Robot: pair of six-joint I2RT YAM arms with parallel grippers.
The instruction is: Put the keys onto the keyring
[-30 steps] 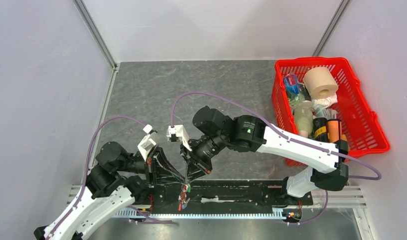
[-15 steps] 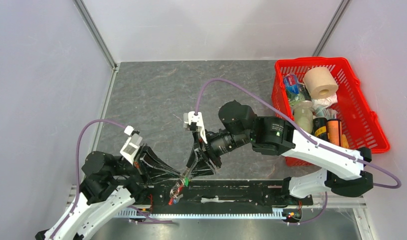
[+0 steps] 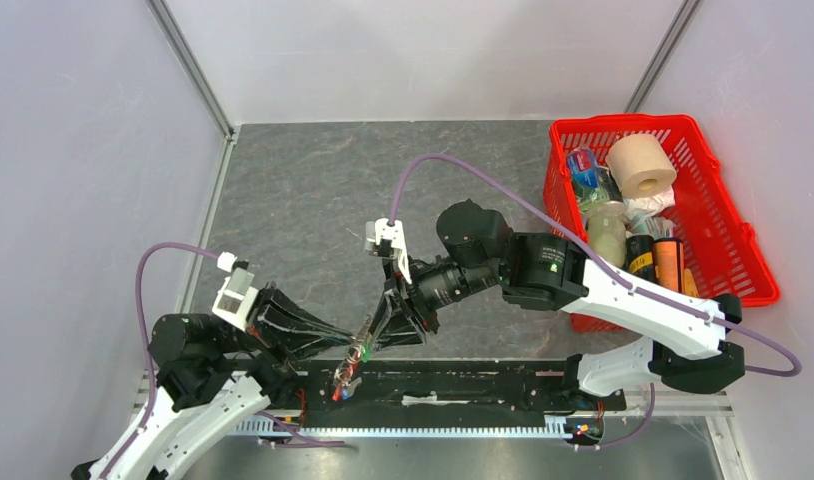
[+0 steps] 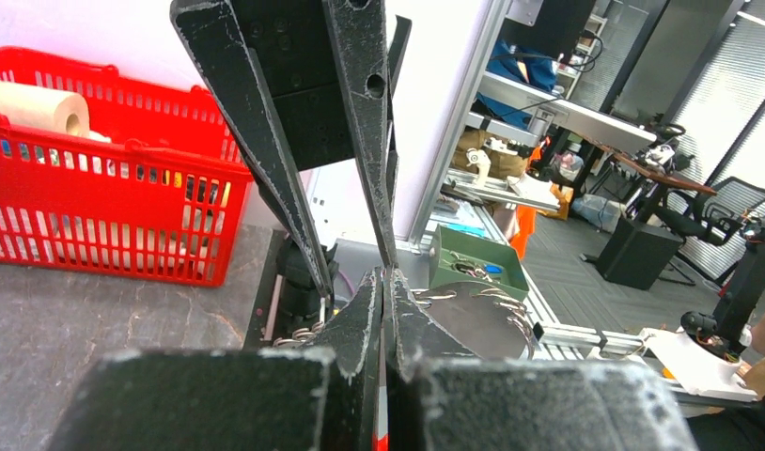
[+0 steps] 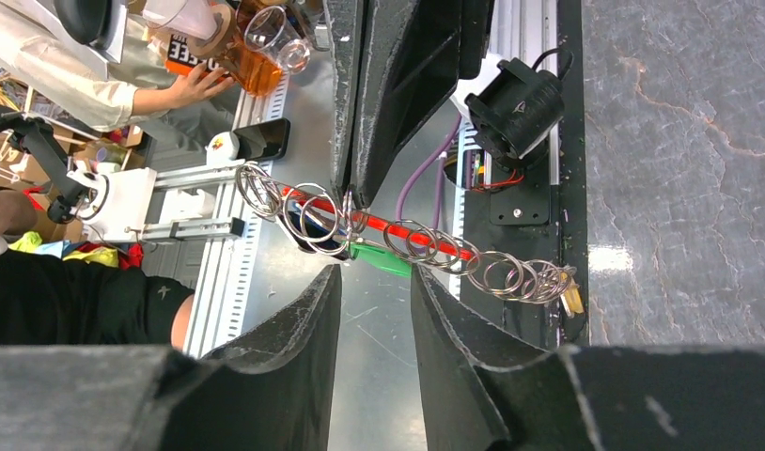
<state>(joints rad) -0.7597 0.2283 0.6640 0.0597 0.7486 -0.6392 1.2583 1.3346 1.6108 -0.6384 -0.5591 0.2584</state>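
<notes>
A grey stone-patterned table (image 3: pixel 303 190) fills the middle of the overhead view. A red basket (image 3: pixel 735 222) at the upper right holds a toilet roll (image 3: pixel 641 166) and several bottles. The left arm (image 3: pixel 198 410) rises from the lower left corner, and the right arm (image 3: pixel 623 295) reaches in from the lower right. They meet low in the centre of the frame, above a black base rail (image 3: pixel 463 385). The left gripper (image 3: pixel 349 344) has its jaws pressed together, pinching the keyring (image 3: pixel 349 362). The left wrist view shows a sliver of red between the closed fingers. The right gripper (image 3: pixel 368 335) sits just beside it with its jaws spread. In the right wrist view its two fingers stand apart at the bottom centre, with the keyring just above the gap and not gripped. In that view the keyring (image 5: pixel 407 242) runs as a string of linked silver rings over a flat red fob, from centre left to centre right. A green-headed key (image 5: pixel 379 259) lies against the rings at the centre, and a brass-coloured key (image 5: pixel 570 299) sits at the string's right end. I cannot tell whether either key is threaded on.
</notes>
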